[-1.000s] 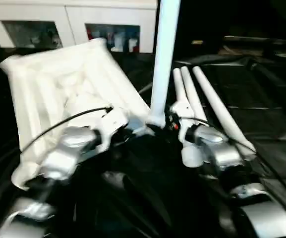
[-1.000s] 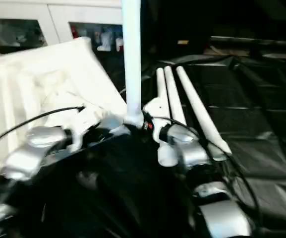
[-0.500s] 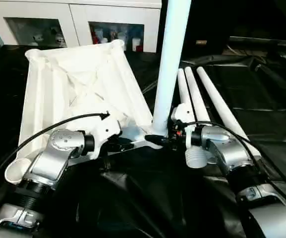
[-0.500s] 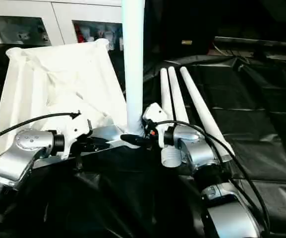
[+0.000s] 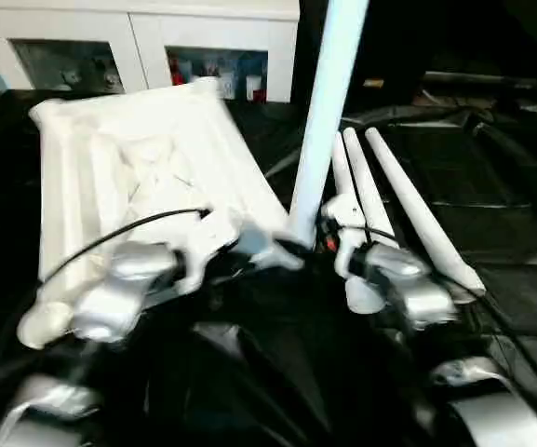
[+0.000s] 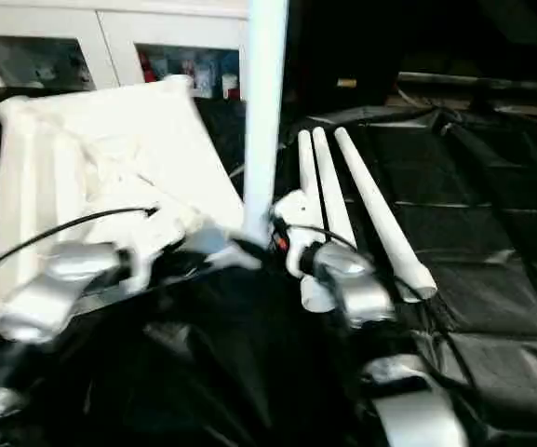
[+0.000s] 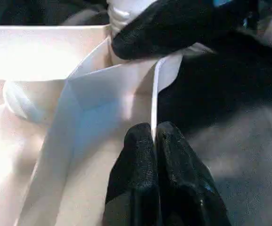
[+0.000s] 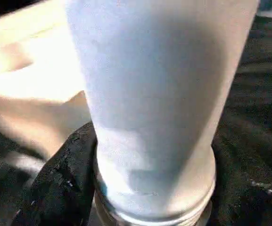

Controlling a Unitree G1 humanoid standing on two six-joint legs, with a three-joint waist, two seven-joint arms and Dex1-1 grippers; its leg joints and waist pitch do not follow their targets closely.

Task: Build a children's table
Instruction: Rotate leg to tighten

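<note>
Lying upside down on the crinkled black plastic sheet (image 5: 491, 186) is the white plastic rectangular tabletop (image 5: 138, 177), its rounded corners and raised rim up, with moulded ribs crossing its underside. It takes up the sheet's left half, its far edge close to the white cabinet with glass doors (image 5: 138, 47).

Four long round tapered white plastic legs can be counted. One upright leg (image 5: 328, 112) stands at the tabletop's near right corner and rises out of the picture. Three loose legs (image 6: 342, 200) lie side by side on the sheet just right of it, thick threaded ends toward the robot, tips fanning away toward the sheet's far edge.

The left gripper (image 7: 155, 136) is pinched closed on the thin upright rim at the tabletop's near right corner: in the left wrist view its two black fingers (image 7: 136, 160) press together with the white rim edge running up from between them. The right gripper (image 5: 316, 244) is at the foot of the upright leg; in the right wrist view a black finger (image 8: 67, 183) wraps against the leg's thick base just above its threaded collar, so it grips that leg. The two grippers nearly meet at that corner, silver forearms reaching in from either side.
</note>
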